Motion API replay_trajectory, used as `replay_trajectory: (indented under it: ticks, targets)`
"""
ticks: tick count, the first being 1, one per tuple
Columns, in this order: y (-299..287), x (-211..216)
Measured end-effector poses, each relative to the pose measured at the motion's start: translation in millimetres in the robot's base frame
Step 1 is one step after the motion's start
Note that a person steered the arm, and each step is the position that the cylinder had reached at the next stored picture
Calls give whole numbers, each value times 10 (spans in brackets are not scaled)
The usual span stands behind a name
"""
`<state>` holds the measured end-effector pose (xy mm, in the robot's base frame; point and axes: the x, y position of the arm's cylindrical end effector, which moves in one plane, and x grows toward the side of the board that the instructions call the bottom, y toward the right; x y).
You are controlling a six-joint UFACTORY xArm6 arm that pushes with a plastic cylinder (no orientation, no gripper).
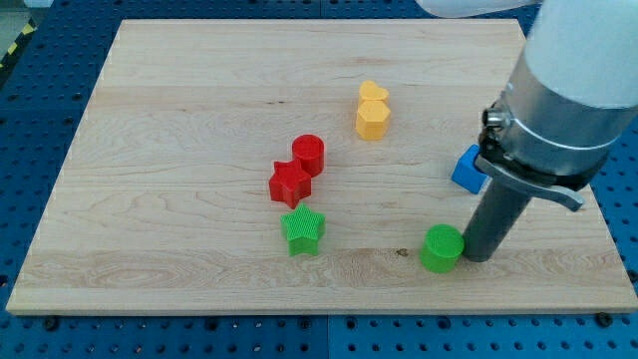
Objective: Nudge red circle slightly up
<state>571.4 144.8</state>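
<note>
The red circle (310, 154) stands near the middle of the wooden board (179, 120), touching a red star (290, 183) just below and to its left. My tip (478, 256) rests on the board at the lower right, right beside a green circle (442, 248) on its left. The tip is far to the right of the red circle and lower in the view.
A green star (303, 231) lies below the red star. A yellow heart (373, 94) and a yellow hexagon (373, 120) sit together above the middle. A blue block (468, 170) is partly hidden behind the arm at the right.
</note>
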Motion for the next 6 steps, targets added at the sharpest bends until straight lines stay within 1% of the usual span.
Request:
replay_trajectory:
  ticks: [6]
  targets:
    - [-1411,-2]
